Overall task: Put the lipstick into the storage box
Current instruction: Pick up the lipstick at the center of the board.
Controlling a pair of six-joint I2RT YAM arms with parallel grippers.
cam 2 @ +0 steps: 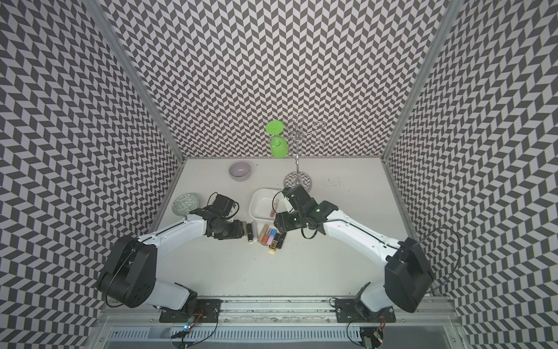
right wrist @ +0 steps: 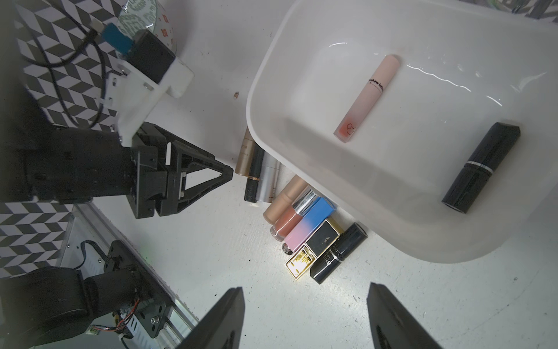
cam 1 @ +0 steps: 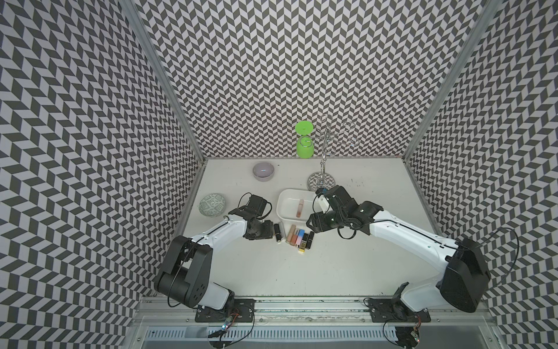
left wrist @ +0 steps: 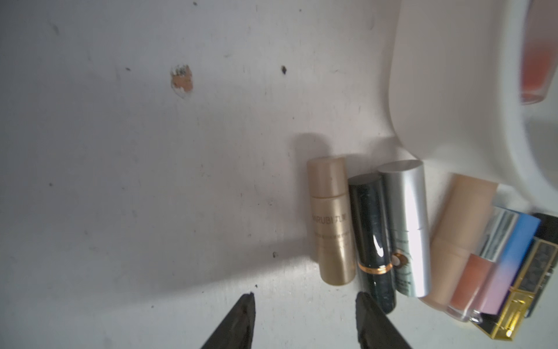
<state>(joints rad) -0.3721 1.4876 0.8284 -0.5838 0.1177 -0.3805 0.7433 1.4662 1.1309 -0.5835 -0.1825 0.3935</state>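
Observation:
The white storage box sits mid-table. A pink lip gloss and a black lipstick lie inside it. In front of the box a row of several lipsticks lies on the table: gold, black, silver, then others. My left gripper is low at the row's left end, open and empty, one fingertip beside the black tube. My right gripper hangs open and empty over the row's right end.
A grey bowl stands at the back. A green-patterned plate sits at the left wall. A metal rack with a green cup hung on it stands just behind the box. Patterned walls close in three sides.

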